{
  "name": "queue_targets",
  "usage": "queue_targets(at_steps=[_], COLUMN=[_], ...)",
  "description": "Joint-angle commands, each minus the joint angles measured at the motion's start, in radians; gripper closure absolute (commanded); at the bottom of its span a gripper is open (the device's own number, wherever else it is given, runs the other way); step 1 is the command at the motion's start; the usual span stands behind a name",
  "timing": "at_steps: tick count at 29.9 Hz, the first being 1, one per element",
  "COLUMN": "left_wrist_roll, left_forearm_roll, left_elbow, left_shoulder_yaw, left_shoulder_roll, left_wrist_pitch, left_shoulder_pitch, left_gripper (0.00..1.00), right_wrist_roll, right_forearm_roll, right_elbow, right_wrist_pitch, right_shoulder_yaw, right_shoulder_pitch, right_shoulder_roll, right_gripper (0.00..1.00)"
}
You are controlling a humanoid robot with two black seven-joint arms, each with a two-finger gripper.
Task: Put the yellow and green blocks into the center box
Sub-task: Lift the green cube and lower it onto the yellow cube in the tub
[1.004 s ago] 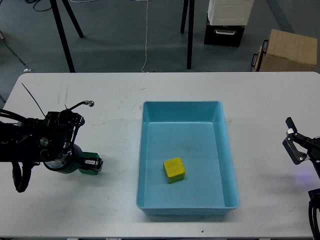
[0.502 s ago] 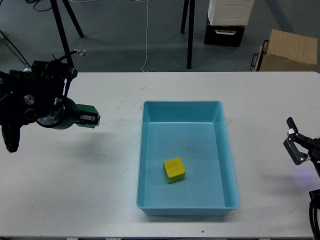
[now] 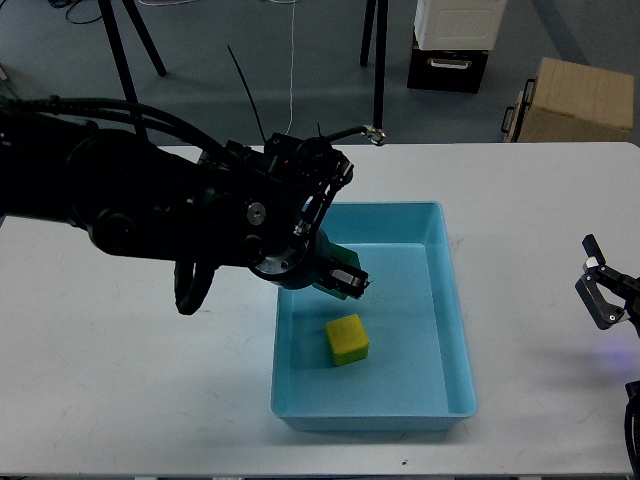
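My left gripper [image 3: 350,282] is shut on the green block [image 3: 336,271] and holds it over the left middle of the light blue box [image 3: 440,262], above its floor. The yellow block [image 3: 348,339] lies on the box floor, just below and in front of the gripper. My left arm reaches in from the left and covers the box's left wall. My right gripper [image 3: 600,293] is open and empty at the table's right edge, well clear of the box.
The white table [image 3: 150,380] holds only the box. Beyond its far edge stand tripod legs [image 3: 125,70], a white and black case [image 3: 452,45] and a wooden cabinet [image 3: 575,102] on the floor.
My left arm has swung far to the right with the green block, from the left side of the table to over the box. The right gripper has barely moved.
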Motion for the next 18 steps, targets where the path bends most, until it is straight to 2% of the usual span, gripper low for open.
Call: queue_targets(at_steps=[1,4,12,15,18], left_wrist_roll=[0.001,0.000,-0.006,-0.028,-0.029], left_forearm_roll=[0.000,0.000,0.000,0.000,-0.001], left_elbow=[0.061,0.075,0.075,0.075,0.073], left_shoulder_yaw=[0.000,0.000,0.006,0.008,0.008], left_shoulder_roll=[-0.012,-0.012,-0.012,-0.012,-0.012], left_wrist_pitch=[0.000,0.000,-0.009,-0.009,-0.009], left_shoulder_pitch=[0.071,0.108,0.099,0.099,0.099], left_gripper=[0.78,0.71,0.51,0.40,0.30], right_wrist_roll=[0.000,0.000,0.000,0.000,0.000], right_forearm_roll=[0.000,0.000,0.000,0.000,0.000], right_elbow=[0.000,0.000,0.000,0.000,0.000], right_wrist_pitch=[0.000,0.000,0.000,0.000,0.000], right_shoulder_yaw=[-0.002,-0.001,-0.002,-0.002,-0.001], right_shoulder_pitch=[-0.001,-0.001,-0.002,-0.002,-0.002], right_shoulder_roll=[0.000,0.000,0.000,0.000,0.000], right_gripper=[0.01,0.01,0.01,0.01,0.01])
